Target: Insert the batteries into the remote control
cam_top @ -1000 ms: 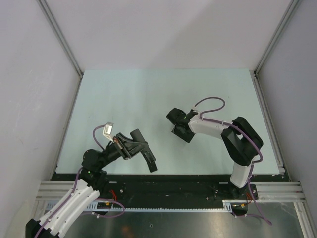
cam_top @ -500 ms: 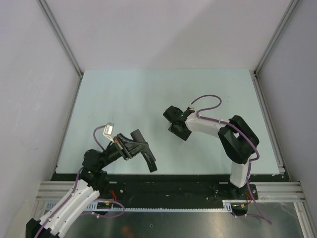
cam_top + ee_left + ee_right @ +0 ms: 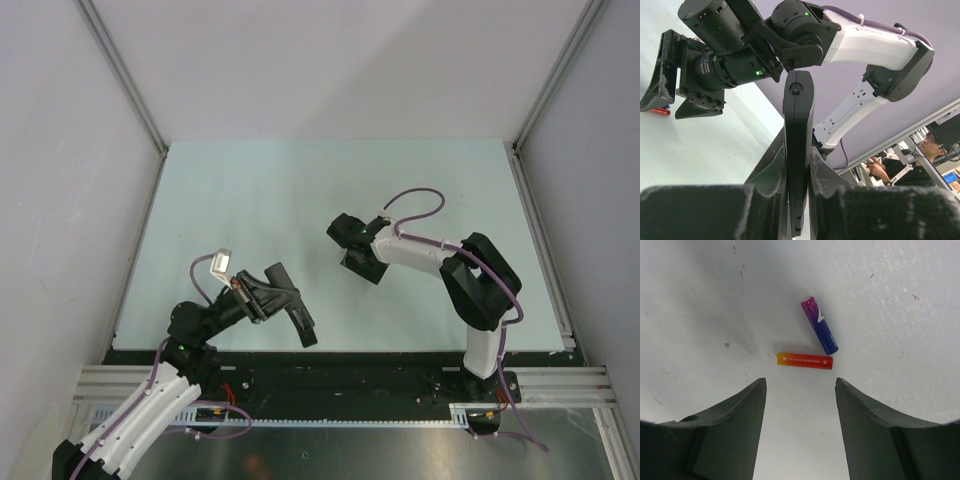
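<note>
loading is not yet started: the left gripper [image 3: 798, 156] clamps the remote control [image 3: 798, 100] upright off the table [image 3: 900, 300]; the right gripper [image 3: 800, 395], jaws parted and empty, hovers over the red-orange battery [image 3: 805, 361] and blue-purple battery [image 3: 820, 333], both on the table.

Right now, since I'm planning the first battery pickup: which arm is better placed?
Right. The right gripper hangs open over the red-orange battery and the blue-purple battery on the table; the left gripper is shut on the remote control.
</note>
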Available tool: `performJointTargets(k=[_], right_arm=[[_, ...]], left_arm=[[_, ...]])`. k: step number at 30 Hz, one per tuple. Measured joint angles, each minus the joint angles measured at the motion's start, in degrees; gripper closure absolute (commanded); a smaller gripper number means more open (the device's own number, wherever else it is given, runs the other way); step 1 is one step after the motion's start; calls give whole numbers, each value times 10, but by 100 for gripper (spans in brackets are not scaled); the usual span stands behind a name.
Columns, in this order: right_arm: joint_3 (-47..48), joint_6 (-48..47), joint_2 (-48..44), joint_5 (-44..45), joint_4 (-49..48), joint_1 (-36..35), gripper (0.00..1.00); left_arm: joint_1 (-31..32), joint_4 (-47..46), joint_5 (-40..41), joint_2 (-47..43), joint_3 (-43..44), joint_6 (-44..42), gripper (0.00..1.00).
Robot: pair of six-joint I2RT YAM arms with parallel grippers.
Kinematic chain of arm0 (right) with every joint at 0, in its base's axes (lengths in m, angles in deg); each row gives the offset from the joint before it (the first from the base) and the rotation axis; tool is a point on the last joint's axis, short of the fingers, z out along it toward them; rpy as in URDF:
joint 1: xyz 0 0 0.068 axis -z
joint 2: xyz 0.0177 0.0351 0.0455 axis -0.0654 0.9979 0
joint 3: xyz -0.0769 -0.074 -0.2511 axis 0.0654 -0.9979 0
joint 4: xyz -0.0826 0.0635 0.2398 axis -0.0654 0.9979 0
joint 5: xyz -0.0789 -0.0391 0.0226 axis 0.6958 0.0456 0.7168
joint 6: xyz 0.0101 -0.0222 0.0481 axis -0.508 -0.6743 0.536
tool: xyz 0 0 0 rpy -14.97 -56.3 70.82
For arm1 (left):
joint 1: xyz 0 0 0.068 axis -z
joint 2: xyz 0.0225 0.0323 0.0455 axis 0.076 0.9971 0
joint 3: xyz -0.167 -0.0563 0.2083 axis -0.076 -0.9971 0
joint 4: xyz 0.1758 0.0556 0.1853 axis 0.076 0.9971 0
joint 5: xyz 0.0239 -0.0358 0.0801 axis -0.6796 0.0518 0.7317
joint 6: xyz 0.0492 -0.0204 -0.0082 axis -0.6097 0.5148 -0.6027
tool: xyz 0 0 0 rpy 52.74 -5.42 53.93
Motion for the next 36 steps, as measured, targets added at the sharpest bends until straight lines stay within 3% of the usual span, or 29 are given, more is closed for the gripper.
performJointTargets(k=[20, 36], right_arm=[[12, -37, 27, 12, 24, 7, 38], [30, -9, 28, 6, 23, 7, 38]], left_arm=[[0, 0, 0, -4, -1, 0, 100], [3, 1, 0, -9, -9, 1, 100]])
